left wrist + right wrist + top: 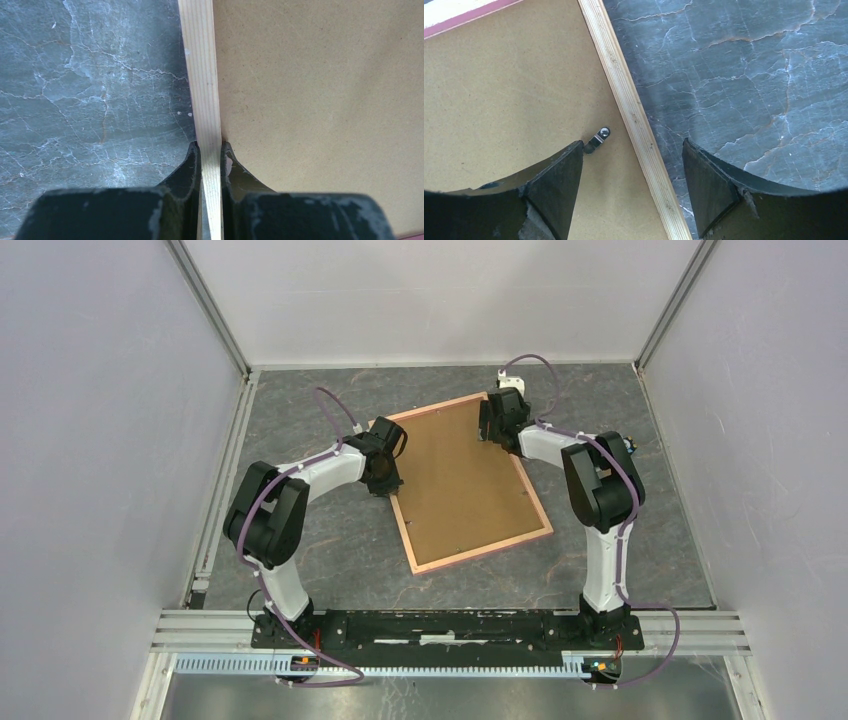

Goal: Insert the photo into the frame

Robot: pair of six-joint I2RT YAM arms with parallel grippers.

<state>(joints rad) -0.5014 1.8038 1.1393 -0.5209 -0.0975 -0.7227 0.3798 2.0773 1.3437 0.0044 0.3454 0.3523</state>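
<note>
A: Grey marbled tabletop (330,540), where is the thin pink rectangular picture frame (465,480)?
B: Lying flat, brown board back up, between both arms.
A: Tool states?
B: The left gripper (211,150) pinches its left rail. The right gripper (633,150) stands wide, straddling the right rail beside a small metal clip (597,139).

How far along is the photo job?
Done: the frame lies face down, brown backing board covering it; no photo shows, so maybe inside. In hand: left hand pinches one edge, right hand open over the other, beside a metal clip. Left: probably fastening clips.
</note>
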